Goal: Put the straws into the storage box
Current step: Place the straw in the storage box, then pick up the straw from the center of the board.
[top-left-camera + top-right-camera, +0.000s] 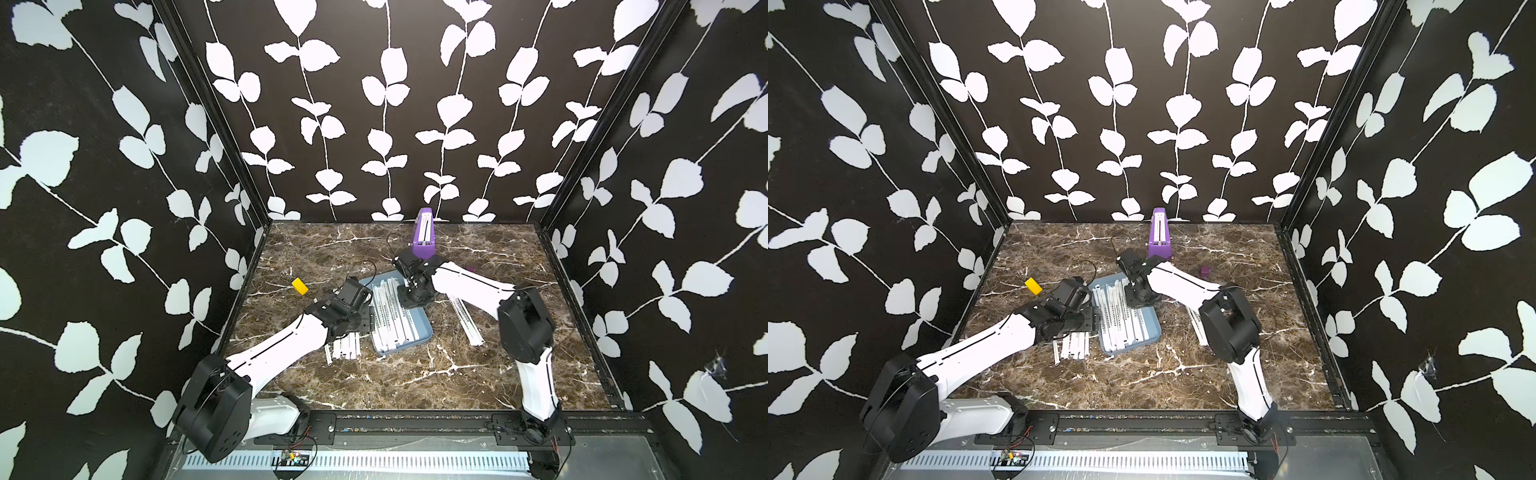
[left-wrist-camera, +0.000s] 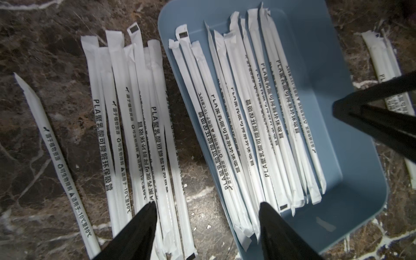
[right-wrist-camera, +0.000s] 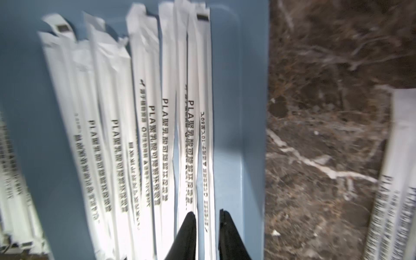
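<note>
Black walls [image 1: 104, 166] printed with white leaves enclose the brown marble table [image 1: 415, 374], and from its near edge the left arm [image 1: 282, 345] and right arm [image 1: 469, 286] reach in toward the middle. There the light-blue storage box [image 1: 422, 326] lies flat and slightly askew, a row of straws [image 1: 392, 316] lying lengthwise in it, side by side and partly overlapping. Behind it, near the back wall, stands a tall purple wedge [image 1: 424, 237]. More straws lie on the bare marble: a loose bunch just beside the box on the left arm's side, and a few well apart on the right arm's side, seen in both top views. In its wrist view the left gripper [image 2: 207, 203] is spread wide with nothing between its fingers, hanging over the box rim and the bunch outside it. The right gripper [image 3: 207, 211] points down into the box, its jaws only a little apart, astride the outermost straw there; a sliver of blue shows beside that straw, so it looks unpinched. A yellow block [image 1: 300, 286] sits toward the left wall and a small purple block [image 1: 1204, 271] behind the right arm
</note>
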Tool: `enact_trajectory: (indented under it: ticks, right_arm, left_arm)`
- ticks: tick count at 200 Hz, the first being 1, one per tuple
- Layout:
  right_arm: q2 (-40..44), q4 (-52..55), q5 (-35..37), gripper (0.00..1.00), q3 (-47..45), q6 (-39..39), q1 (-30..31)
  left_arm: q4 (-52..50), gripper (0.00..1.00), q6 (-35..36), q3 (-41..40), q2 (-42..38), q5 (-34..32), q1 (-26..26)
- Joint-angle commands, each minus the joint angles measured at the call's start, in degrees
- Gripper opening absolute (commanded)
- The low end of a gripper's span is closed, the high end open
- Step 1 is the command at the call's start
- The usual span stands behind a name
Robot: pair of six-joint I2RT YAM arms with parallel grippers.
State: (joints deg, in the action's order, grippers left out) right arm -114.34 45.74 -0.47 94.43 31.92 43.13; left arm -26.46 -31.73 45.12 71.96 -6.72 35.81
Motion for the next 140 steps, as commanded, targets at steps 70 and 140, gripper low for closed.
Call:
enact_trajectory:
  ticks: [70,140]
  right_arm:
    - [15.3,0.6,7.9,0.19,-24.6,-9.6,-13.4]
    - [8.5,-3.5,7.5,0.15,-24.8,-10.5,-13.7]
  left_arm:
    - [13.2,0.79,1.9,4.8,6.0,0.0,13.3]
    - [11.8,0.78,1.9,8.5,14.3,2.0,16.7]
